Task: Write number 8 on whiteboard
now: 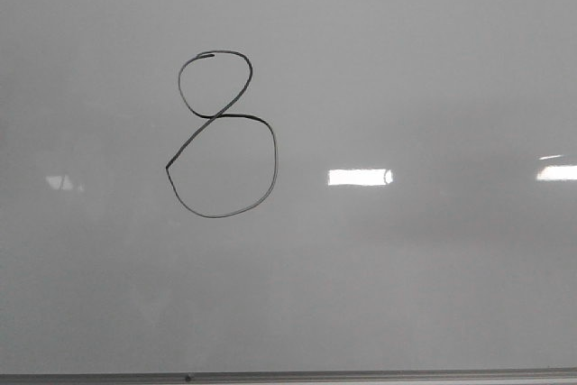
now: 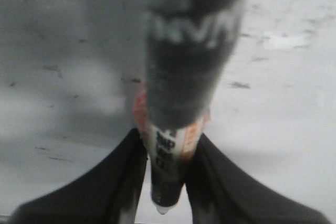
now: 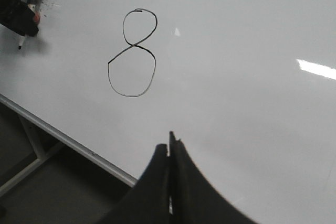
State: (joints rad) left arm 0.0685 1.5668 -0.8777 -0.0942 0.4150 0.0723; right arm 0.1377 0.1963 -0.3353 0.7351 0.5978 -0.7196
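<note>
The number 8 [image 1: 216,117] is a thin black marker line on the whiteboard [image 1: 406,60], left of centre, with a small upper loop and a larger lower loop. It also shows in the right wrist view [image 3: 134,45]. My left gripper [image 2: 169,145] is shut on a black marker [image 2: 178,129] with a white and orange label, held over the board [image 2: 283,108]. In the right wrist view this gripper [image 3: 16,14] and its marker [image 3: 21,40] are off to one side of the 8, apart from it. My right gripper [image 3: 169,148] is shut and empty above the board's edge.
The board's thin grey frame edge [image 1: 288,374] runs along the near side; it also shows in the right wrist view [image 3: 68,140]. Beyond it are dark floor and a white stand leg [image 3: 31,150]. Bright glare patches [image 1: 359,177] lie right of the 8.
</note>
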